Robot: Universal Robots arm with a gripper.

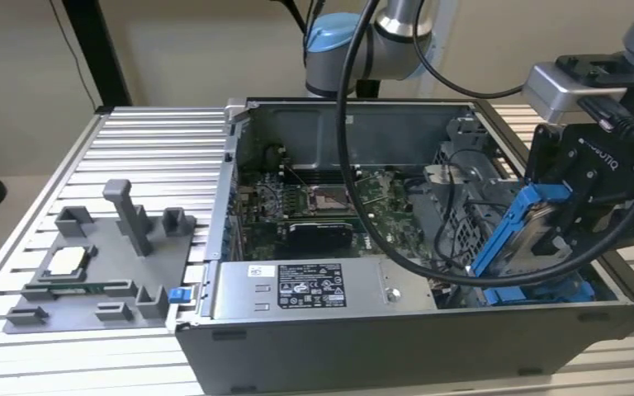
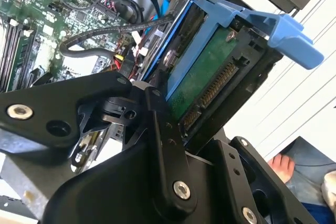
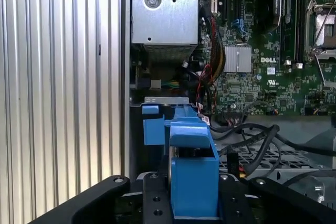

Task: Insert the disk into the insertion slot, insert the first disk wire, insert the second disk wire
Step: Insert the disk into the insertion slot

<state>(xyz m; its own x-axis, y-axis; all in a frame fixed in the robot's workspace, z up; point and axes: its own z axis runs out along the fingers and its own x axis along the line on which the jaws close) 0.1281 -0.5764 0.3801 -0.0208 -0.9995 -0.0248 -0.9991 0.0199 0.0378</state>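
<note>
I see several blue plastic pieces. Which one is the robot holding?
The tall blue carrier around the disk, tilted in the gripper. The small blue tab and the low blue piece lie outside its grasp.

We log the disk [image 1: 534, 237] as silver-grey, clipped in a bright blue carrier [image 1: 504, 235]. In the second wrist view its underside is a green board with a gold contact row.

- Hand [image 1: 565, 227]: matt black.
- Motherboard [image 1: 328, 198]: dark green, speckled with silver and black parts.
- Power-supply box [image 1: 295, 289]: grey, with a black label printed in white.
- Surface [image 1: 152, 148]: silver, ribbed in parallel lines.
- Cables [image 1: 345, 124]: black.
- Arm joint cap [image 1: 333, 37]: light blue.
</note>
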